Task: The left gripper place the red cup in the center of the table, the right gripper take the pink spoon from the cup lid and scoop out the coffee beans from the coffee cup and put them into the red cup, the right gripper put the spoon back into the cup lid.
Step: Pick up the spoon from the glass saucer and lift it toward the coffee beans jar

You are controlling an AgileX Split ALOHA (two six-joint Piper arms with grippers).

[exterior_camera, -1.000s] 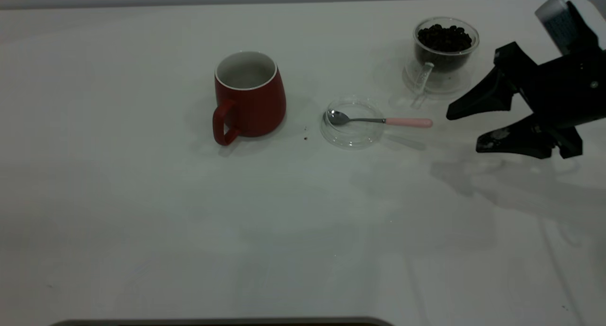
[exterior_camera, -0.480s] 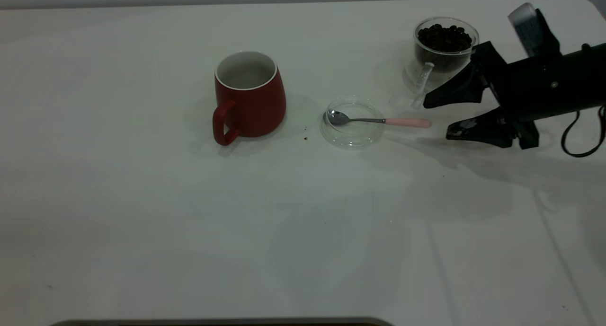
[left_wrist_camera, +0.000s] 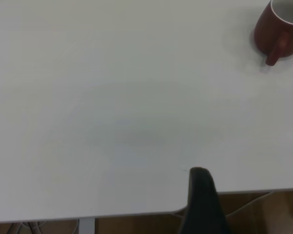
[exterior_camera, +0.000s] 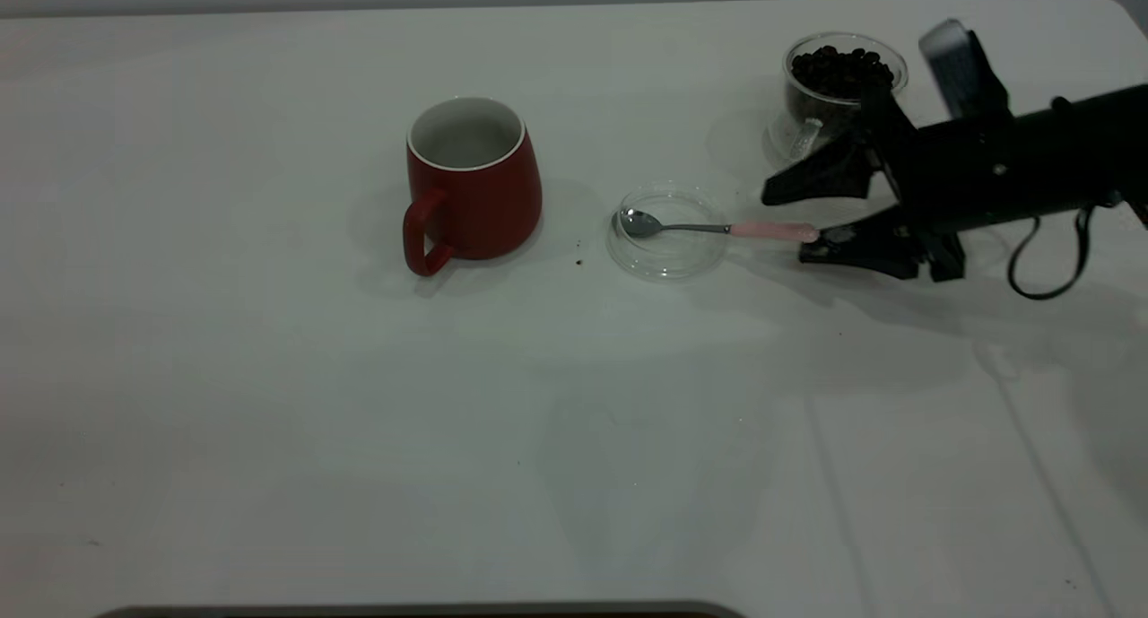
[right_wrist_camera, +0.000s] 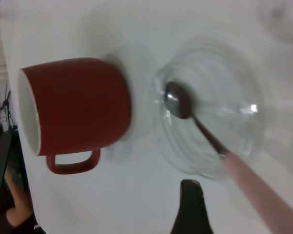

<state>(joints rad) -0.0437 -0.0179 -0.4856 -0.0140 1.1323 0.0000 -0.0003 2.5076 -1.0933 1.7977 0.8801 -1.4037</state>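
Observation:
The red cup [exterior_camera: 473,183] stands upright near the table's middle with its handle toward the front left; it also shows in the wrist views [left_wrist_camera: 278,27] [right_wrist_camera: 78,105]. To its right lies the clear cup lid [exterior_camera: 668,232] [right_wrist_camera: 210,122]. The spoon's metal bowl [exterior_camera: 639,222] [right_wrist_camera: 178,100] rests in the lid, and its pink handle [exterior_camera: 773,231] [right_wrist_camera: 263,190] sticks out to the right. The glass coffee cup [exterior_camera: 843,75] full of beans stands at the back right. My right gripper [exterior_camera: 786,223] is open and low, its fingers on either side of the handle's end. My left gripper [left_wrist_camera: 201,195] hangs by the table's edge, far from the red cup.
A small dark crumb [exterior_camera: 578,262] lies between the red cup and the lid. A black cable [exterior_camera: 1040,268] loops under the right arm. A dark strip [exterior_camera: 421,611] runs along the front edge. A person [right_wrist_camera: 0,195] shows beyond the table in the right wrist view.
The right gripper has moved left and down from the table's right edge, staying open, and now brackets the end of the pink handle. The cups, lid and spoon have not moved.

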